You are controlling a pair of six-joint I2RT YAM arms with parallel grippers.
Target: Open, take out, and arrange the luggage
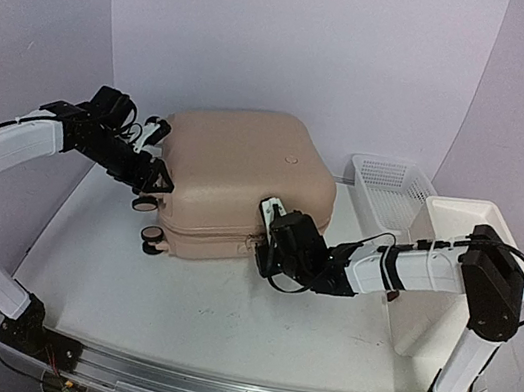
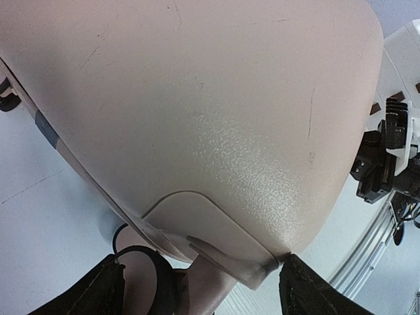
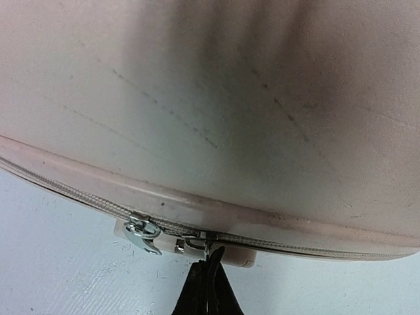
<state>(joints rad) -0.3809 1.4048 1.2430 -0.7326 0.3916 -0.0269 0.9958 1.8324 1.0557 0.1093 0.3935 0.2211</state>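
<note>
**One case, one zipper: running the seam open**

One luggage [image 1: 240, 177] lies flat and closed on the counter [image 1: 220, 321]. Its wheel end sits between the fingers of the left tool [image 2: 205, 262], and its front seam lies directly ahead of the right tool [image 3: 207, 275].

One zipper [image 3: 295, 244] follows that seam and carries two pulls. The right tool is pinched fully narrow on the zipper pull [image 3: 205, 248] straight ahead of its tips. The second pull [image 3: 144, 235] sits just beside it, untouched. The left tool stands wide, straddling the case corner. Whether its fingers press the shell cannot be told.

Procedure, as judged:
1. Draw the held pull along the seam line, not away from the shell. The thin tab may slip from the tips.
2. Brace the case with the left tool so it does not slide.

Count: two tools, one mesh basket [image 1: 391, 183] and one white container [image 1: 448, 290]. Both of these are behind the right tool, alongside its arm.
</note>
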